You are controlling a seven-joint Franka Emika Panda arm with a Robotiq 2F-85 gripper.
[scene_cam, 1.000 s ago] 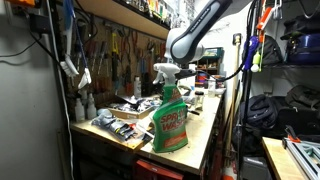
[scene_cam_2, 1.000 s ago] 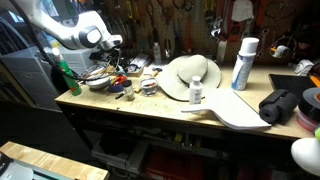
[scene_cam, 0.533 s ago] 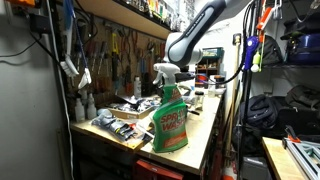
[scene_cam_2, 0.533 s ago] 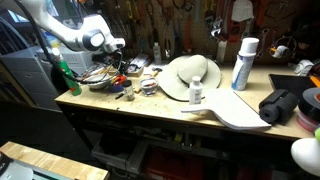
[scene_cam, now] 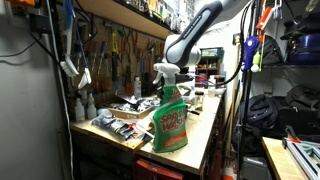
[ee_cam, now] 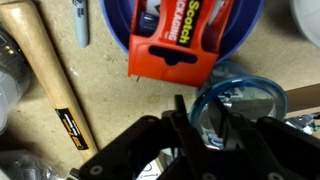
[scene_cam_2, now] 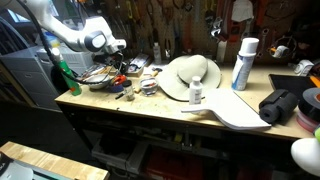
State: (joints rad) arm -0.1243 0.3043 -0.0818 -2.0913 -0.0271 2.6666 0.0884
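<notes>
Hanging over the end of the bench [ee_cam: 110, 95], the gripper [ee_cam: 185, 112] is showing dark fingers; they are partly open, though whether they are closing I cannot tell. The wrist view is showing the blue-rimmed clear cup right at them and the red tape dispenser [ee_cam: 180, 40] in a blue bowl [ee_cam: 118, 30]. Bare surface is lying beside the hammer handle [ee_cam: 50, 80].

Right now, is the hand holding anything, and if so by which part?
Nothing yet. In the wrist view the hand is at the rim of a blue-rimmed clear cup, but no grip shows. The red tape dispenser lies free.
</notes>
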